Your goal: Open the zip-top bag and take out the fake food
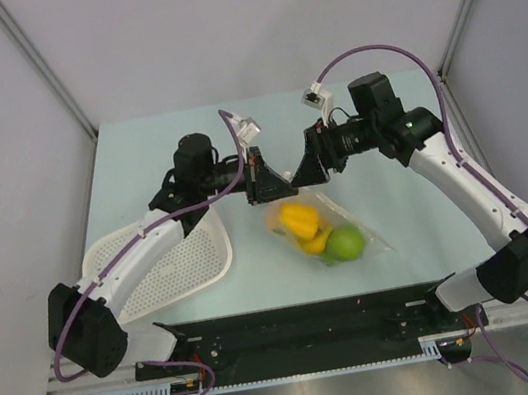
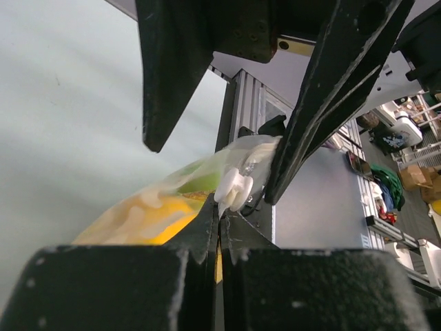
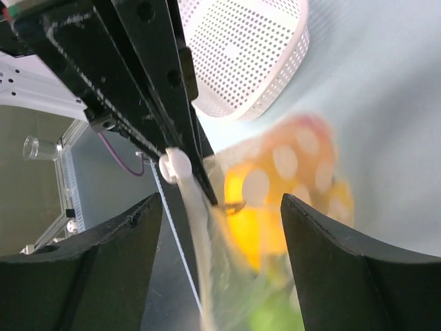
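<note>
A pale blue-green table (image 1: 417, 202) carries the whole scene. The left arm (image 1: 124, 271) and the right arm (image 1: 465, 184) reach in from the near corners and meet over its middle. A white perforated basket (image 1: 170, 269) lies on the left side of the table, partly under the left arm.

The zip-top bag (image 1: 363, 234) is at the table's centre, right of the basket. Its far end is raised to where the two grippers meet. The fake food (image 1: 316, 232) is inside it: yellow pieces (image 1: 300, 220) and a green apple (image 1: 346, 243) at the near right end.

The left gripper (image 2: 219, 227) has its fingers pressed flat together on the bag's top edge, just below a small white zip slider (image 2: 233, 187). The right gripper (image 3: 220, 203) is spread wide and grips nothing. Its two fingers stand either side of the bag's top and the pinching fingers, one tip just beside the slider.
</note>
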Tool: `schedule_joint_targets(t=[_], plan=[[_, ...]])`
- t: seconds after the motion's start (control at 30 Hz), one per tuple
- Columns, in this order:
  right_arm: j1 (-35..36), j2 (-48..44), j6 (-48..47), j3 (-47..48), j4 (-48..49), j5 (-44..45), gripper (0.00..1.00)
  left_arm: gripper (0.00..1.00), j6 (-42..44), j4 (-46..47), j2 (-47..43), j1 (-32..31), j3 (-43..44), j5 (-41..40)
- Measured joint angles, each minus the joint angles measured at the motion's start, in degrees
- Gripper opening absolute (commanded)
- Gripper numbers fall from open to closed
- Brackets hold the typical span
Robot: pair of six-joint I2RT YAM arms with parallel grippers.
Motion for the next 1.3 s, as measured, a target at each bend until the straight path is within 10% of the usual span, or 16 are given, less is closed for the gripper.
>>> schedule_joint_targets(t=[0.27, 0.6, 0.77, 1.3], plan=[[0.3, 1.5, -1.3, 1.2, 1.7, -1.5, 0.42, 0.0, -0.7, -5.0, 2.6, -1.4, 3.5, -1.6], [0.5, 2.4, -1.7, 1.2, 2.9, -5.0, 0.33, 0.0, -1.3, -6.8, 3.2, -2.2, 4.3, -3.1], [0.5, 3.0, -2.0, 1.2, 3.3, -6.7, 0.04, 0.0, -1.7, -7.0, 3.7, -2.7, 4.7, -3.6], [-3.2, -2.6, -1.9, -5.8, 4.5, -4.0, 0.01, 0.0, -5.2, -5.0, 3.0, -1.8, 3.3, -7.2]])
